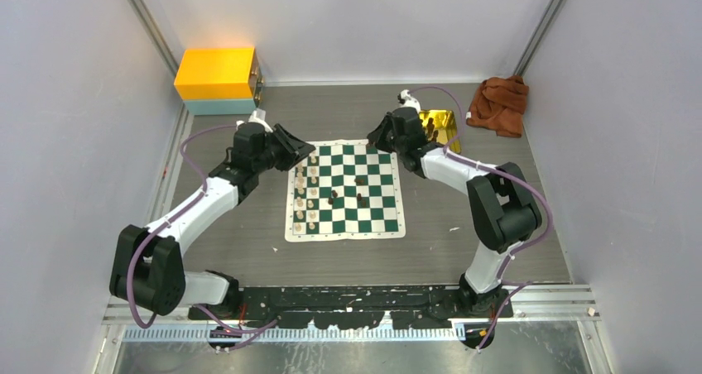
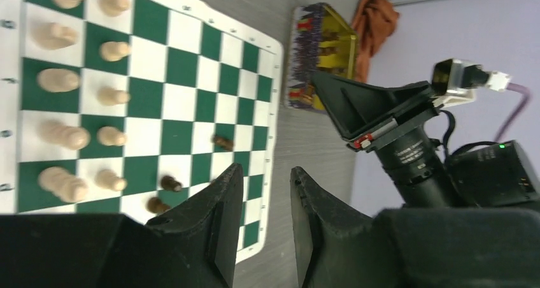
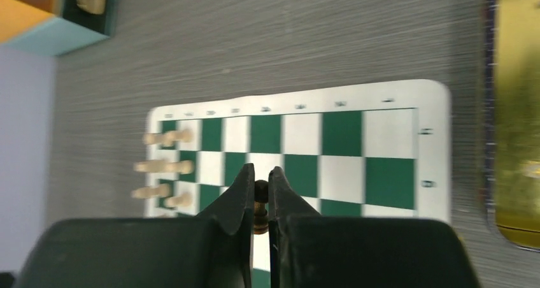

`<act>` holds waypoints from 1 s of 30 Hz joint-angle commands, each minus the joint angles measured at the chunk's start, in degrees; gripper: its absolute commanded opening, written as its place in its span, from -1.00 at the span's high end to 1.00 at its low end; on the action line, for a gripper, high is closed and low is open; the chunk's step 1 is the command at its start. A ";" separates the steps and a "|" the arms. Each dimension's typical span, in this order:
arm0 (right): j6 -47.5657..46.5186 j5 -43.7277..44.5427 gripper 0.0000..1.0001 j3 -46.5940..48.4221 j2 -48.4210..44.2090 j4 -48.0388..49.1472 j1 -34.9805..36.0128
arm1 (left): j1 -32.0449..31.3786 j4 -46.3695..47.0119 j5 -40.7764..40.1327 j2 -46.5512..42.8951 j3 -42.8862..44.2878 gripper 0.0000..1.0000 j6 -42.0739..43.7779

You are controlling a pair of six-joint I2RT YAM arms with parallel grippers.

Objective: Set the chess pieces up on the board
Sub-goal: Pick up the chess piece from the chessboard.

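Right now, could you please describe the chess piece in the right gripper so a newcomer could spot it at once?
Find the green-and-white chessboard mid-table and go to its far right corner, beside the gold tray. There the right gripper is shut on a dark chess piece. Unlike the other dark pieces standing mid-board and the cream pieces along the left side, it is pinched between fingers.

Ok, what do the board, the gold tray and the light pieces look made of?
Board: probably flexible vinyl, matte, thin with rounded corners. Gold tray: likely metal, mirror-shiny, reflecting. Light pieces: wood or plastic, smooth pale cream; cannot tell which.
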 commanded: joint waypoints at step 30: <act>-28.74 29.74 0.99 7.57 16.38 11.96 6.70 | -0.03 -3.25 -5.50 1.86 -1.66 0.34 9.72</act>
